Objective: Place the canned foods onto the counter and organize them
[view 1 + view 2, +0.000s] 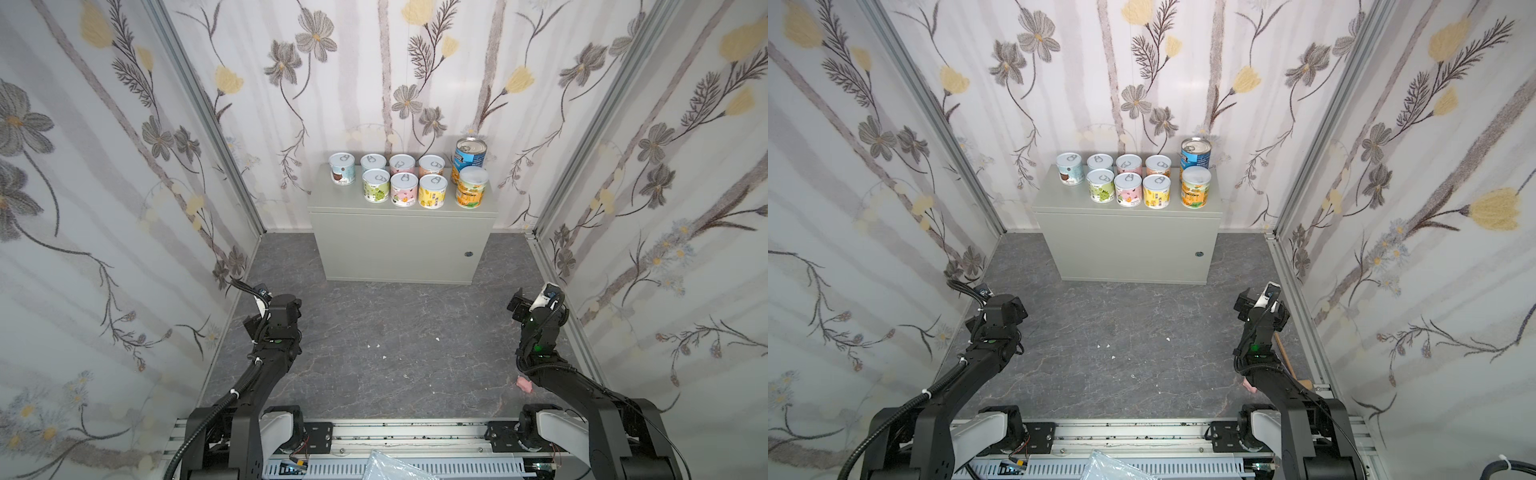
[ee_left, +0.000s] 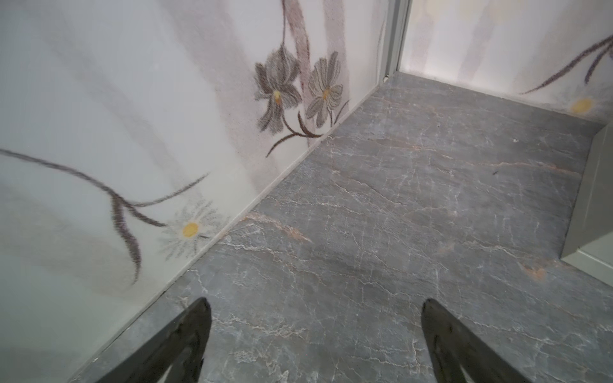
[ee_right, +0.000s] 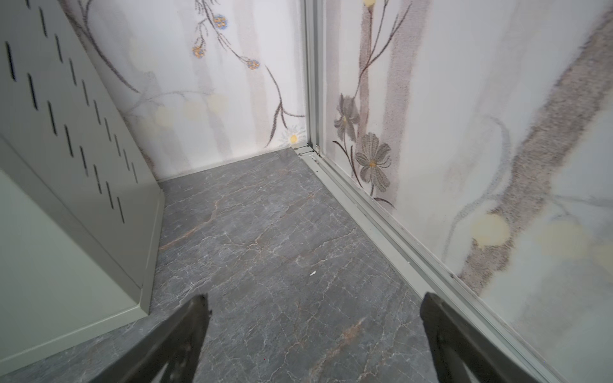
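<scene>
The canned foods stand on the flat top of the light-grey counter (image 1: pixel 399 245) (image 1: pixel 1129 245) in both top views. Several short pastel cans with white lids (image 1: pixel 404 189) form two rows. At the right end stand a taller blue can (image 1: pixel 469 154) and, in front of it, an orange-yellow can (image 1: pixel 471 188). My left gripper (image 2: pixel 315 305) (image 1: pixel 254 326) is open over bare floor near the left wall. My right gripper (image 3: pixel 313 300) (image 1: pixel 518 306) is open over floor near the right wall. Both hold nothing and are well short of the counter (image 2: pixel 593 199) (image 3: pixel 66 232).
The floor (image 1: pixel 382 332) is dark marbled grey, with small white crumbs (image 1: pixel 374 345) and a pink scrap (image 1: pixel 524 384) by the right arm. Floral walls close in three sides. An aluminium rail (image 1: pixel 395 432) runs along the front, with a clear plastic bag (image 1: pixel 390 465) below it.
</scene>
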Controlling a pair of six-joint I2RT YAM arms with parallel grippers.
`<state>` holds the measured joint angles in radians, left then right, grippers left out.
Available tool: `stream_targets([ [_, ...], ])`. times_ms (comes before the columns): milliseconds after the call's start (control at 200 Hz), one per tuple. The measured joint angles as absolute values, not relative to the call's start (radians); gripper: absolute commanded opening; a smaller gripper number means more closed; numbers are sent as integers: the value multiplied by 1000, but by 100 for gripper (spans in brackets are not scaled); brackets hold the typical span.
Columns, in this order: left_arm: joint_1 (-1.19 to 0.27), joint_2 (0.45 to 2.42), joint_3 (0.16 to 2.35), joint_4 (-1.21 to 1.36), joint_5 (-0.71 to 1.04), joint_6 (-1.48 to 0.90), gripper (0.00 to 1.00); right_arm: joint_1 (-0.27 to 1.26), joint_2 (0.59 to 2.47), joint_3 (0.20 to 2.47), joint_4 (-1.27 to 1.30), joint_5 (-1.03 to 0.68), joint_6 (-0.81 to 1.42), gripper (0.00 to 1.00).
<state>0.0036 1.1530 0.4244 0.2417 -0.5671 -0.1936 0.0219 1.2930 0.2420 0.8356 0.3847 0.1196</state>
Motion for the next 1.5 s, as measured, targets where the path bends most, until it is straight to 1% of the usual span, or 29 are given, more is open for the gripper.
stream_targets([
  [110, 8, 1248, 392, 379, -493, -189, 100, 10, 1342, 210, 974, 257, 92, 100],
  [260, 9, 1389, 402, 540, -396, -161, 100, -2, 1488, 156, 1196, 133, 74, 100],
  [325, 8, 1439, 427, 595, -336, -145, 100, -5, 1489, 144, 1219, 95, 65, 100],
  [380, 3, 1475, 429, 656, -294, -126, 100, -6, 1493, 136, 1289, 62, 59, 100],
  [495, -17, 1554, 345, 840, -226, -80, 100, -9, 1501, 142, 1329, 28, 50, 100],
  [610, -26, 1567, 353, 854, -212, -63, 100, -6, 1505, 183, 1325, 30, 51, 100],
  [684, -33, 1568, 368, 900, -224, -56, 100, -1, 1507, 185, 1317, 31, 50, 100],
  [869, -38, 1570, 369, 912, -233, -52, 100, 0, 1507, 186, 1305, 33, 45, 100],
  [1039, -38, 1570, 369, 912, -235, -52, 100, -13, 1512, 195, 1299, -73, 17, 100],
  [1499, -36, 1570, 369, 912, -235, -52, 100, -14, 1512, 196, 1298, -124, 6, 100],
])
